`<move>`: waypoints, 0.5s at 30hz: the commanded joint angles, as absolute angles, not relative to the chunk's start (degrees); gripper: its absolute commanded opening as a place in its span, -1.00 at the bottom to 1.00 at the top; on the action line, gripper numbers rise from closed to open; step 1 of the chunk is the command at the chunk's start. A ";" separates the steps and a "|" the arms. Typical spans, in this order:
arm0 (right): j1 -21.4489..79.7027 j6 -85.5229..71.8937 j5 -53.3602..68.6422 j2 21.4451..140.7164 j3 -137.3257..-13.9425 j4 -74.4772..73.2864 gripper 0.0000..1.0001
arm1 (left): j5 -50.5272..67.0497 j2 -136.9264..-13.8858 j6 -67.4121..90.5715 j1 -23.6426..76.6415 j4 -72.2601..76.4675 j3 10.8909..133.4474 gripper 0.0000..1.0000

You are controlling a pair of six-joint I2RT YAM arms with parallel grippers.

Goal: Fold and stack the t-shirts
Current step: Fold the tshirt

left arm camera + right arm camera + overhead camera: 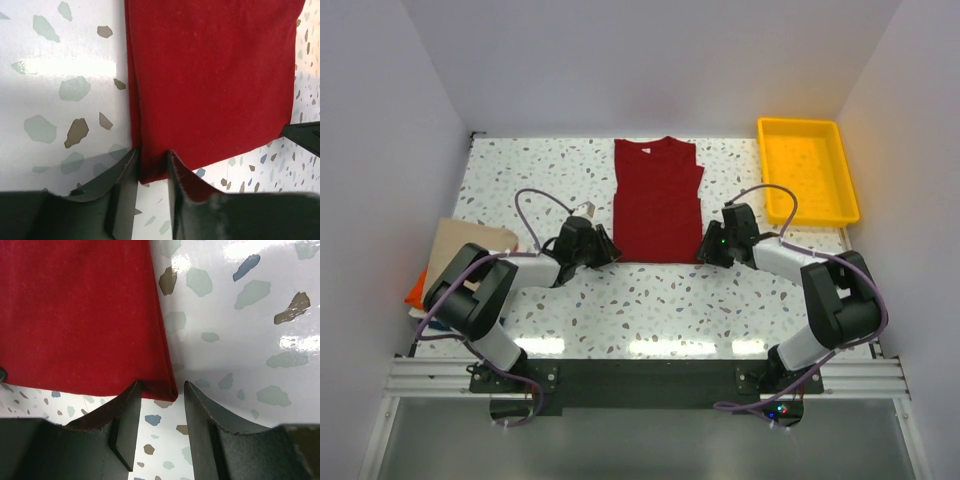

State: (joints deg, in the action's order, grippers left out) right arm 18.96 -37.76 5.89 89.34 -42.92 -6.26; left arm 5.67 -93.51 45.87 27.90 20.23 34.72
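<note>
Done: red shirt [658,200] folded narrow; pile [460,245] lies far left | To do: fold crosswise, stack | left gripper [152,152], right gripper [162,385]: half open, straddling hem corners, gripping nothing.

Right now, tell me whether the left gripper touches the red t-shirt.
Touching. Left wrist view: the corner of the red t-shirt sits inside the left gripper, cloth against one finger.
</note>
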 commanded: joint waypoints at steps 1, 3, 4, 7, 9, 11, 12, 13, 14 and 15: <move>19.07 -38.94 6.06 89.82 -41.75 -3.34 -0.14 | 3.96 -95.27 46.05 28.21 18.29 35.07 -0.39; 18.99 -38.94 6.15 90.09 -41.66 -3.43 -0.17 | 3.87 -94.66 46.05 28.21 17.93 34.72 -0.47; 18.98 -38.94 6.33 90.17 -41.66 -3.43 -0.21 | 3.87 -94.40 46.05 28.21 17.84 34.46 -0.49; 18.98 -39.46 7.64 90.35 -41.31 -2.90 -0.37 | 3.95 -93.78 45.88 28.21 17.32 34.54 -0.58; 18.99 -39.55 8.61 90.53 -41.57 -2.64 -0.48 | 4.66 -93.52 45.79 28.21 17.23 34.63 -0.73; 19.07 -39.46 10.19 90.44 -41.92 -3.42 -0.73 | 5.36 -92.82 45.88 28.21 16.44 34.63 -0.95; 18.99 -39.38 10.72 90.27 -42.18 -3.69 -0.80 | 5.71 -92.46 45.88 28.30 16.17 34.80 -0.99; 18.98 -39.20 11.33 89.92 -42.36 -4.13 -0.81 | 5.97 -92.11 45.88 28.30 15.74 34.72 -1.00; 18.98 -39.03 11.69 88.96 -42.36 -5.17 -0.88 | 6.15 -90.98 45.88 28.30 14.86 34.63 -1.00; 19.07 -38.59 11.86 88.25 -42.28 -5.71 -0.94 | 6.41 -90.18 45.88 28.30 14.51 34.02 -1.00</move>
